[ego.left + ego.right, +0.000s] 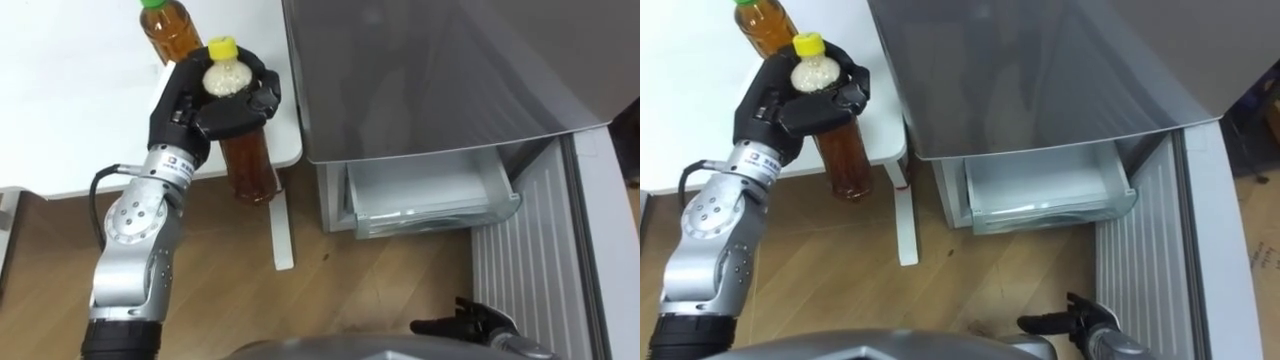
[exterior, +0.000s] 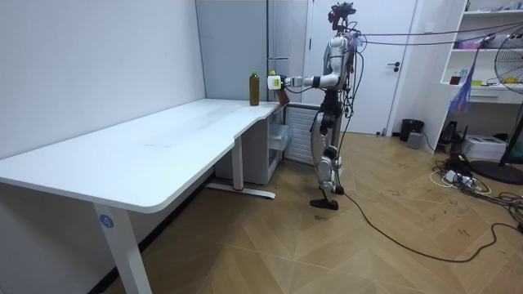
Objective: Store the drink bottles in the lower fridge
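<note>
The yellow-capped tea bottle (image 1: 248, 160) hangs upright in the air just off the table's (image 1: 60, 120) corner nearest the fridge (image 1: 430, 70), with its base over the floor. The left hand (image 1: 215, 105) grips it high up, fingers and thumb curled round the neck just under the cap. The step in hand looks like carrying it across to the open lower drawer (image 1: 435, 222). With so high a grip the heavy body could swing, so the carry is best done slowly and with the bottle kept vertical. It should pass clear of the table's edge and leg, go down behind the drawer's front wall, and be released only once its base rests inside. The left forearm reaches forward from the lower left, wrist raised toward the bottle's top. A green-capped bottle (image 1: 168, 35) stands on the table near that same edge, just behind the held one. The right hand (image 1: 470, 322) hangs low before the fridge, fingers loosely extended, holding nothing
</note>
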You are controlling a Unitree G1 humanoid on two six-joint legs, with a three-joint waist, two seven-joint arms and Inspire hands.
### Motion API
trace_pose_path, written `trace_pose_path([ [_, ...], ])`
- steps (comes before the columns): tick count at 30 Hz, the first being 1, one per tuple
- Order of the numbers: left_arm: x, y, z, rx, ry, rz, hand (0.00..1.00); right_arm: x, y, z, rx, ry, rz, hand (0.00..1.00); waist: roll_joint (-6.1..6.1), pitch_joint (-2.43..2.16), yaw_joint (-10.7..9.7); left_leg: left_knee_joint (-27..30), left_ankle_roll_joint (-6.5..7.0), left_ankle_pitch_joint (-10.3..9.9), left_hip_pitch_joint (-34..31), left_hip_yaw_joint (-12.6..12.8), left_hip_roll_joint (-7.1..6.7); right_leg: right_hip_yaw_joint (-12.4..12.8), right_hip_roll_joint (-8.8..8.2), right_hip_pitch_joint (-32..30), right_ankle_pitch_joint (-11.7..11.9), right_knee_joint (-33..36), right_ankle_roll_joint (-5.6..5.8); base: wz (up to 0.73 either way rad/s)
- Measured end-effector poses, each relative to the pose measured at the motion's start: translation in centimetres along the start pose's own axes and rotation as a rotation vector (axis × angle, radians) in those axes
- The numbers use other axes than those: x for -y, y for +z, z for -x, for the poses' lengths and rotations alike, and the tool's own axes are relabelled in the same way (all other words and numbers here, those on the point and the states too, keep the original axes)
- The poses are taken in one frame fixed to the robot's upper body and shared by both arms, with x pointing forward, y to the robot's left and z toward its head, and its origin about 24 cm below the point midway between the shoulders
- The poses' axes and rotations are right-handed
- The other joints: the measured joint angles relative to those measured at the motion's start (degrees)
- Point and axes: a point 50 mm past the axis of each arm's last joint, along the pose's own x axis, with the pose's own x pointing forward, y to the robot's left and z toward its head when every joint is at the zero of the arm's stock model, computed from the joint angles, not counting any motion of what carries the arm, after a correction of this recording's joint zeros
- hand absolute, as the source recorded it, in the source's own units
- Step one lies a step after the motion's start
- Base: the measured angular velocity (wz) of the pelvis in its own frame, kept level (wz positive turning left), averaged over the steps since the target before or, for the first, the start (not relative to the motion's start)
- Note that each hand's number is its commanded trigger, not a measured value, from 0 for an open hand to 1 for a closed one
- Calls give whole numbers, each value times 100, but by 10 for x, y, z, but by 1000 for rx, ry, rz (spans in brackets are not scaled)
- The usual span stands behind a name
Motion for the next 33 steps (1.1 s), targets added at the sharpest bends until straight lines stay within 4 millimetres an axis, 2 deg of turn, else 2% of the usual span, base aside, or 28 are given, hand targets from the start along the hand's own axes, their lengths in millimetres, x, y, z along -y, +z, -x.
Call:
trace_pose_path([
  [4,-1,-5,4,-17,26,6,100,-1,1,0,1,-9,13,0,-3,1,33,3,0,3,-41,0,0,-59,-3,-2,0,1,0,3],
  [9,0,-9,7,-31,27,24,100,-3,7,-1,9,-20,98,0,-22,4,251,22,0,3,-47,0,3,-113,-5,-46,0,4,0,0],
  [16,3,-10,8,-31,35,55,100,-20,19,-5,37,22,240,0,-27,-2,392,178,1,2,-245,-183,-15,-510,-26,-81,0,6,0,15],
  [20,14,-10,7,-12,1,59,100,-28,33,-5,98,56,318,0,-24,-4,614,220,-6,6,-351,-220,-12,-544,-20,-149,0,14,0,10],
  [25,15,-8,7,11,-2,67,100,-44,45,-3,165,144,400,0,-30,-3,705,212,-8,7,-333,-225,-14,-555,-21,-128,0,23,0,0],
  [28,18,-7,7,20,-20,66,100,-55,54,-1,204,221,467,0,-111,7,792,202,-8,16,-331,-240,-12,-580,-21,-133,0,25,0,2],
  [33,24,-10,9,4,-57,61,100,-69,66,4,256,318,524,0,-247,20,815,208,-8,16,-306,-313,-14,-681,-29,-72,0,13,0,10],
])
